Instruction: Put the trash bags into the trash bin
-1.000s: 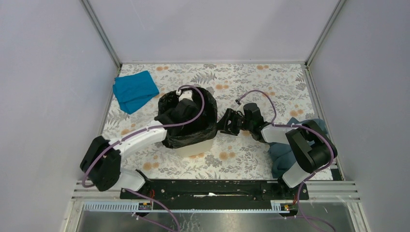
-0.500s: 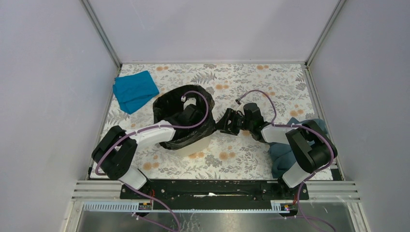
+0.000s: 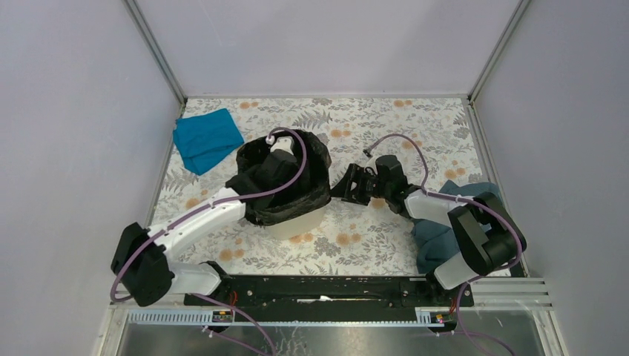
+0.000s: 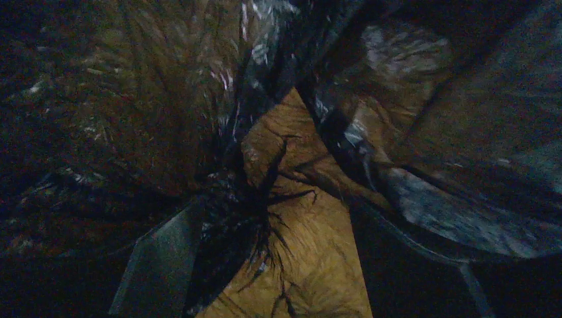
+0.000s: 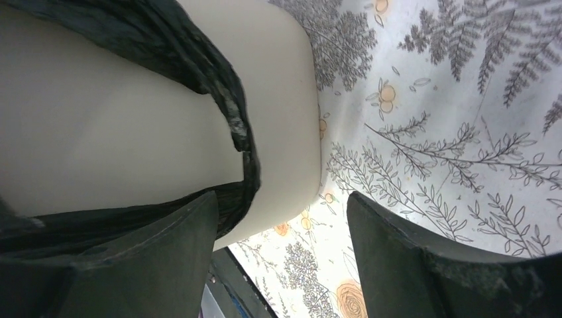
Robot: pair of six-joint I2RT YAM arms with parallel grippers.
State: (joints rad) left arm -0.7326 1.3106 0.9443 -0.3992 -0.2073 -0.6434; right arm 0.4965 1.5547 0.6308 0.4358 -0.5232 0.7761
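While trash bag (image 3: 291, 199) drapes trash bin (image 3: 295, 226) | left jaws dim inside

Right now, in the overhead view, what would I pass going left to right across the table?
bright blue cloth → black trash bag draped over the trash bin → right gripper → dark blue-grey cloth
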